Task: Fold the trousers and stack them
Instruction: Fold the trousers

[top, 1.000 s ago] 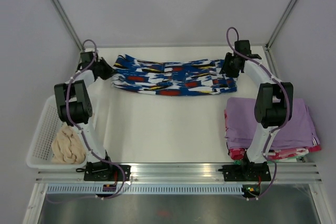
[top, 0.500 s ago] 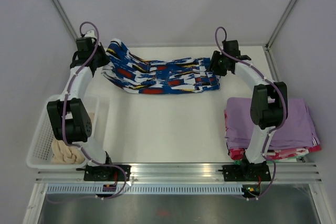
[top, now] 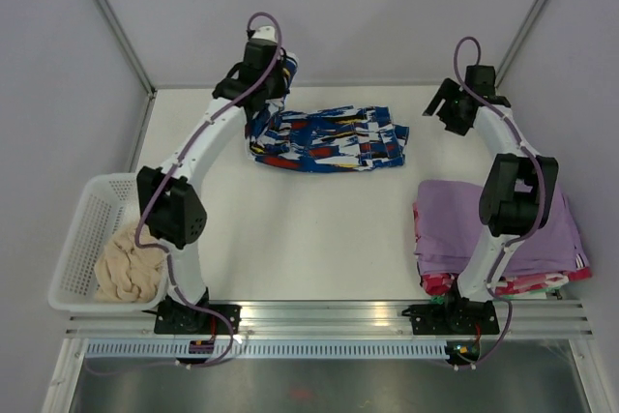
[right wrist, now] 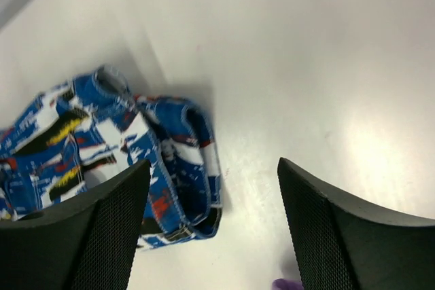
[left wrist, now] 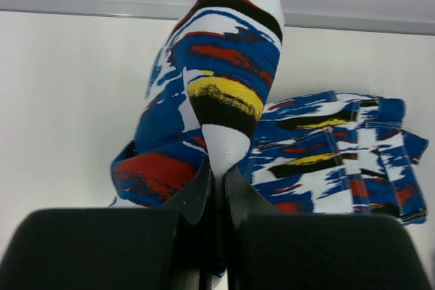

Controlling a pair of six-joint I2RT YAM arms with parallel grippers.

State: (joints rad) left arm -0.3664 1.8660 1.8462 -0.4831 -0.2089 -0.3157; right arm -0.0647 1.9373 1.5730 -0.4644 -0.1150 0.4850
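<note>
- The trousers (top: 334, 139) look thin, light and limp. They have no stiffness, so any lifted part will drape while the rest drags or bunches on the counter (top: 319, 239). The printed cloth will probably slide easily on that smooth surface.
- They lie at the far middle of the counter as a loose, partly doubled band, with the left end raised above the rest.
- The best hold, I judge, is a doubled edge or hem at a corner, pinched deep enough that the thin cloth cannot slip out. A grab in mid-panel would only crumple it.
- The left claw (left wrist: 217, 185) is pressed together on a fold of the raised end. The cloth stands up out of the pinch and drapes down to the heap.
- The right claw (right wrist: 213, 171) is spread wide and holds nothing. It hangs over bare counter just beside the trousers' right end and, as far as I can tell, touches neither.
</note>
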